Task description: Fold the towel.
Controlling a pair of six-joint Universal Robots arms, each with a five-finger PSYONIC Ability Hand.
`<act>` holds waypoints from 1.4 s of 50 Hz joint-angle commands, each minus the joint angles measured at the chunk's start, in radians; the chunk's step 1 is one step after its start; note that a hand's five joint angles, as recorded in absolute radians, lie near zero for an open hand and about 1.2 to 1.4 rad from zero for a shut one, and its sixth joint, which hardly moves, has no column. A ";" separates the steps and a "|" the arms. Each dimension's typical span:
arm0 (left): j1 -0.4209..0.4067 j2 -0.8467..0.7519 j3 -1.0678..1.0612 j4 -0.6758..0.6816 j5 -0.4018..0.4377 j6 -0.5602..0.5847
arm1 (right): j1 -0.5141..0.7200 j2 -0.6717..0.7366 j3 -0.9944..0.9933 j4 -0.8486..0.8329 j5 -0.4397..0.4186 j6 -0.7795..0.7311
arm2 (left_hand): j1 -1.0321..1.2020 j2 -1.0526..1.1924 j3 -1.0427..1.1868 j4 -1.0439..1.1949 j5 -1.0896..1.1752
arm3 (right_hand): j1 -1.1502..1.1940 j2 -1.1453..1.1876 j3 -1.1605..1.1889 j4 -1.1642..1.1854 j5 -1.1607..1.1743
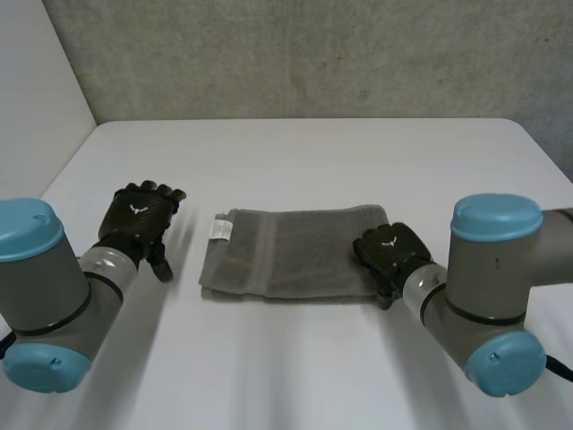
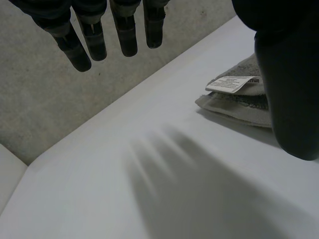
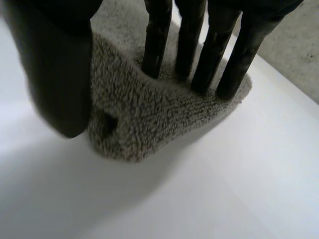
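A grey towel [image 1: 291, 255] lies folded into a long strip across the middle of the white table [image 1: 295, 161], with a white label [image 1: 219, 230] at its left end. My right hand [image 1: 389, 251] rests on the strip's right end. In the right wrist view its straight fingers [image 3: 189, 40] press down into the towel [image 3: 144, 124], and the thumb [image 3: 55, 74] stands beside the towel's edge. My left hand [image 1: 139, 215] hovers to the left of the towel, apart from it. Its fingers [image 2: 94, 35] are straight and hold nothing, and the towel's labelled end [image 2: 234, 99] lies beside the thumb.
A grey wall runs behind the table's far edge. Bare white tabletop lies in front of the towel, behind it, and under my left hand [image 2: 94, 35].
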State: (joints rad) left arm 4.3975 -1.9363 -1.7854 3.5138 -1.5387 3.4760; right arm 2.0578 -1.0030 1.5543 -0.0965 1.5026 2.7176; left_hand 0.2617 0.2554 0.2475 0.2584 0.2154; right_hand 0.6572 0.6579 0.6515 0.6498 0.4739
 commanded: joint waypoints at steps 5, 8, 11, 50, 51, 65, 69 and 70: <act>-0.009 0.013 -0.005 0.008 -0.003 0.000 | 0.001 -0.012 -0.066 -0.043 0.051 -0.133 | -0.086 -0.080 -0.072 -0.083 -0.215 | 0.739 0.738 0.745 0.746 0.748; -0.010 0.017 0.012 0.008 -0.004 0.000 | 0.016 -0.048 -0.141 -0.040 0.050 -0.177 | -0.086 -0.080 -0.072 -0.083 -0.215 | 0.739 0.738 0.745 0.746 0.748; -0.010 0.033 0.038 0.005 -0.006 -0.002 | 0.085 -0.046 -0.236 -0.022 0.050 -0.206 | -0.086 -0.080 -0.072 -0.083 -0.215 | 0.739 0.738 0.745 0.746 0.748; -0.135 -0.043 0.276 -0.047 -0.054 -0.239 | 0.199 0.067 -0.455 0.216 -0.010 0.169 | -0.083 -0.077 -0.069 -0.080 -0.212 | -0.483 -0.483 -0.477 -0.475 -0.474; -0.153 -0.061 0.278 -0.059 -0.054 -0.248 | 0.199 0.067 -0.454 0.216 -0.010 0.169 | -0.083 -0.077 -0.069 -0.080 -0.212 | -0.483 -0.483 -0.477 -0.475 -0.474; -0.224 -0.263 0.285 -0.159 -0.081 -0.245 | 0.174 0.245 -0.479 0.216 -0.012 0.177 | -0.078 -0.071 -0.063 -0.074 -0.206 | -0.483 -0.483 -0.477 -0.475 -0.474; -0.222 -0.280 0.296 -0.170 -0.081 -0.245 | 0.171 0.254 -0.493 0.215 -0.008 0.179 | -0.078 -0.071 -0.063 -0.074 -0.206 | -0.483 -0.483 -0.477 -0.475 -0.474; -0.222 -0.280 0.296 -0.170 -0.081 -0.245 | 0.171 0.254 -0.493 0.215 -0.008 0.179 | -0.078 -0.071 -0.063 -0.074 -0.206 | -0.483 -0.483 -0.477 -0.475 -0.474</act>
State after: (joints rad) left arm 4.1712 -2.1939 -1.4989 3.3533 -1.6175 3.2290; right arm 2.2303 -0.7657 1.0777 0.1193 1.4918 2.8954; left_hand 0.2597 0.2553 0.2474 0.2584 0.2149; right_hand 0.2264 0.2431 0.2344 0.2494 0.0637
